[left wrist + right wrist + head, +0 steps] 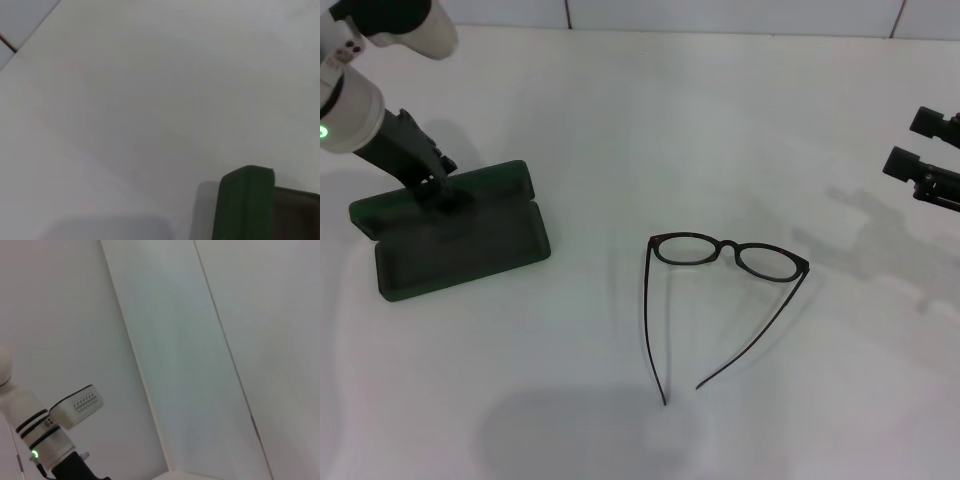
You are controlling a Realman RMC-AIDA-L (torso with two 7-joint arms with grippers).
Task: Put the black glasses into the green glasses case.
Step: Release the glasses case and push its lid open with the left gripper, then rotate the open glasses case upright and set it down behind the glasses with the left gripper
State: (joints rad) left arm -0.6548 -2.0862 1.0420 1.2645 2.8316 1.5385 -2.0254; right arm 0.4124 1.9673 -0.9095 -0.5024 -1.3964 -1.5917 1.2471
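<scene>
Lying unfolded mid-worktop [620, 120], the black glasses [725, 256] were seen well apart from the open green glasses case [460, 235]. Left hand [438, 190] was placed at the case lid, fingers' state untellable. Right hand [928, 165] was parked spread at right.

No readable text, labels, brands or numbers in any view. The green glasses case [455, 232] lies open with no lettering legible on it, and the black glasses [725, 256] carry no visible marking. The only sign-like thing is a small green indicator light [324, 131] glowing on the left arm's white wrist housing, also seen from the right wrist camera; it is a plain dot with no characters beside it.
</scene>
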